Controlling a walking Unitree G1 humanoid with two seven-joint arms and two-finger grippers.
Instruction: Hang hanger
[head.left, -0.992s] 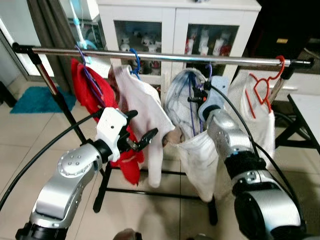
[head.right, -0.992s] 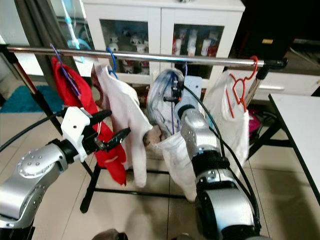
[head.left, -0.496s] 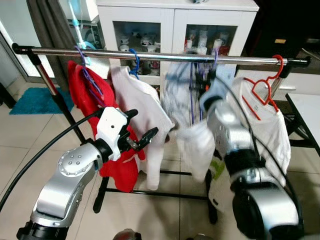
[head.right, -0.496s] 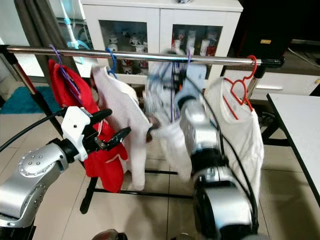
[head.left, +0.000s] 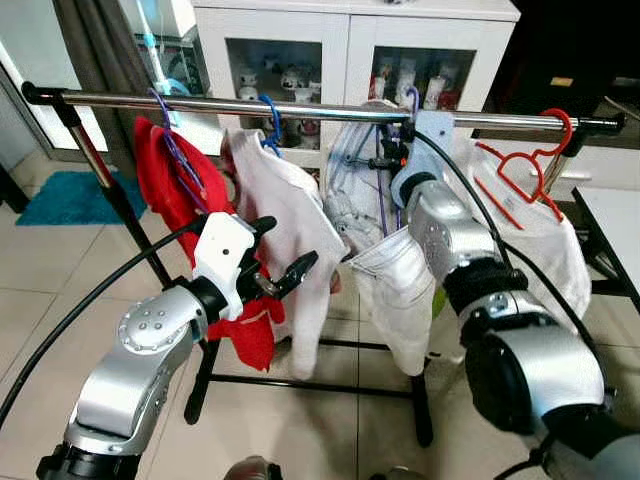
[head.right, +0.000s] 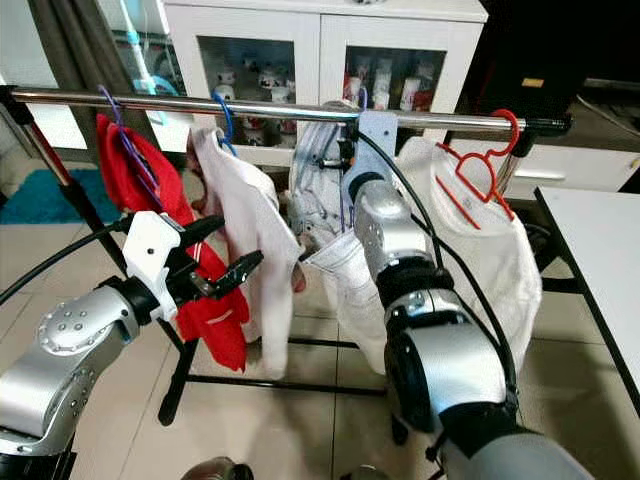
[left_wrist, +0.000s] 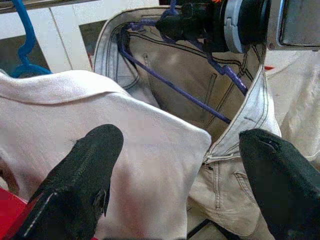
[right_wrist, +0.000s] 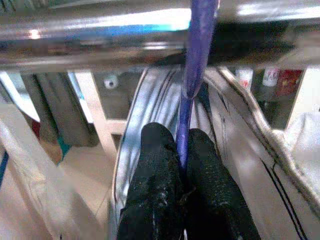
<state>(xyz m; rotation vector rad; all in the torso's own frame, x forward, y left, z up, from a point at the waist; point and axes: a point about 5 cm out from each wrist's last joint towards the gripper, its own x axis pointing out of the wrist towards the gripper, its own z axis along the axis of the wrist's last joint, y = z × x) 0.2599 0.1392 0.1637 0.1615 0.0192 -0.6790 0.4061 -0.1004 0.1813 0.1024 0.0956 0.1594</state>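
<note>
Right gripper (right_wrist: 181, 165): two black, matte-textured fingers (right_wrist: 155, 190) pressed together, pinching the thin purple plastic hanger (right_wrist: 192, 90) by its neck.
Purple hanger: the round-section neck rises from between the fingers to the polished chrome rail (head.left: 300, 107); the hook (head.left: 411, 97) sits at the rail, directly above the fingertips. Whether the hook bears fully on the rail cannot be determined.
Garment on hanger: pale blue denim jeans (head.left: 395, 285) with dark stitched seams, hanging below and around the fingers; the waistband opens behind them.
Left gripper (left_wrist: 180, 165): broad black fingers (left_wrist: 82, 175) spread wide, holding nothing. Between and beyond the fingers lies the soft white shirt (left_wrist: 125, 135), and past it the denim.
Rail, other items: red fabric garment (head.left: 175, 195) on a thin purple wire-like hanger, beside the left fingers; white shirt on a curved blue plastic hanger (head.left: 270, 120); white garment (head.left: 540, 240) on a red plastic hanger (head.left: 535, 160), beyond the right arm.
Background: white cabinet with glass doors (head.left: 350, 60) behind the rail; beige tiled floor (head.left: 60, 290) below.
</note>
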